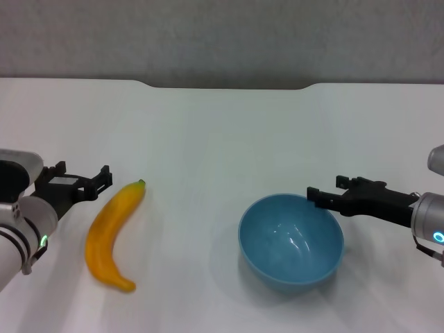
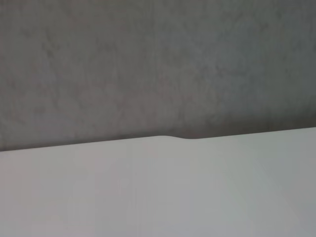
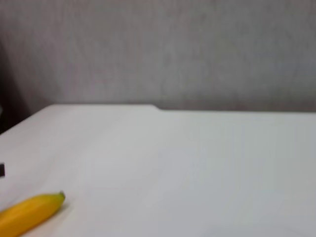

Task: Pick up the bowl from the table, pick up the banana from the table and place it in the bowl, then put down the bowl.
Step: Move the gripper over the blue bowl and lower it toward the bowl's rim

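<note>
The large plain white flat table (image 1: pixel 208 139) is carrying both task objects, and its far edge is showing a shallow notch against a grey wall (image 1: pixel 222 35). The round, light blue, glossy plastic bowl (image 1: pixel 291 241) is sitting upright on the table toward the robot's right, its smooth inside catching light. The single curved yellow-orange banana (image 1: pixel 111 236) is lying flat on the table toward the robot's left, well apart from the bowl, its dark greenish stem tip pointing away from the robot. The left tool (image 1: pixel 87 184) is hovering just beside the banana's stem end, on the side away from the bowl, and is not touching the fruit; its black fingers are standing spread, released, holding nothing. The right tool (image 1: pixel 333 196) is reaching in from the robot's right, with its black fingertips at the bowl's rim on the far right side; its fingers are standing apart, and I cannot tell whether they are straddling the rim or only touching it. The right wrist view is showing the banana's stem end (image 3: pixel 29 212) lying on the table, and the left wrist view is showing only bare table (image 2: pixel 158 197) and wall.
</note>
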`<state>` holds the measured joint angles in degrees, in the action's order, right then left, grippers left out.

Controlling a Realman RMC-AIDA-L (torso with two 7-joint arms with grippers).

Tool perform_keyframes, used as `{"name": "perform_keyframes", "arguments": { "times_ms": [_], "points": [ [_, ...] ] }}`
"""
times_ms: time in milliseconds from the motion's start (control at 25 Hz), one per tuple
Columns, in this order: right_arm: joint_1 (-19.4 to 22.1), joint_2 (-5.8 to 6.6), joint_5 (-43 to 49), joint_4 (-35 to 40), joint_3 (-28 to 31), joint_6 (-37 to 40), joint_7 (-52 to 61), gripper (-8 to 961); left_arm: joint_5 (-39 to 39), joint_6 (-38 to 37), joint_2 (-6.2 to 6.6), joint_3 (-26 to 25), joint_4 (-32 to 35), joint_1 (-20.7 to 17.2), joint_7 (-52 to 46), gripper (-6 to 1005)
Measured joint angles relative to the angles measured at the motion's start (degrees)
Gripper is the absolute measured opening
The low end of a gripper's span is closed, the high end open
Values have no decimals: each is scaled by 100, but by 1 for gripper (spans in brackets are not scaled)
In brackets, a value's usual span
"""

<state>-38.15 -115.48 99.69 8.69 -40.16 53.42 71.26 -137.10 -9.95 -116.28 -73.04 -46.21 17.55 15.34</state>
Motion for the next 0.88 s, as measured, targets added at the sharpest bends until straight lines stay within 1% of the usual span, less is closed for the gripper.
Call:
{"name": "perform_keyframes", "arguments": {
  "times_ms": [200, 360, 560, 600, 720, 880],
  "points": [
    [-70, 13, 790, 444, -131, 41, 941, 879, 0, -50, 0, -1, 6, -1, 3, 893],
    [-175, 5, 1564, 1087, -794, 166, 2216, 879, 0, -52, 0, -1, 7, -1, -7, 893],
    [-295, 0, 1713, 1480, -1491, 425, 3105, 879, 0, -52, 0, 0, 7, 9, -10, 893],
    [-295, 0, 1713, 1480, -1491, 425, 3105, 879, 0, -52, 0, 0, 7, 11, -10, 893],
    [-296, 21, 1801, 1727, -1824, 546, 3674, 880, 1, -52, 0, 0, 7, 16, -12, 893],
    [-234, 18, 2254, 2211, -2190, 678, 4462, 880, 5, -85, 0, 0, 7, -1, -13, 893]
  ]
}}
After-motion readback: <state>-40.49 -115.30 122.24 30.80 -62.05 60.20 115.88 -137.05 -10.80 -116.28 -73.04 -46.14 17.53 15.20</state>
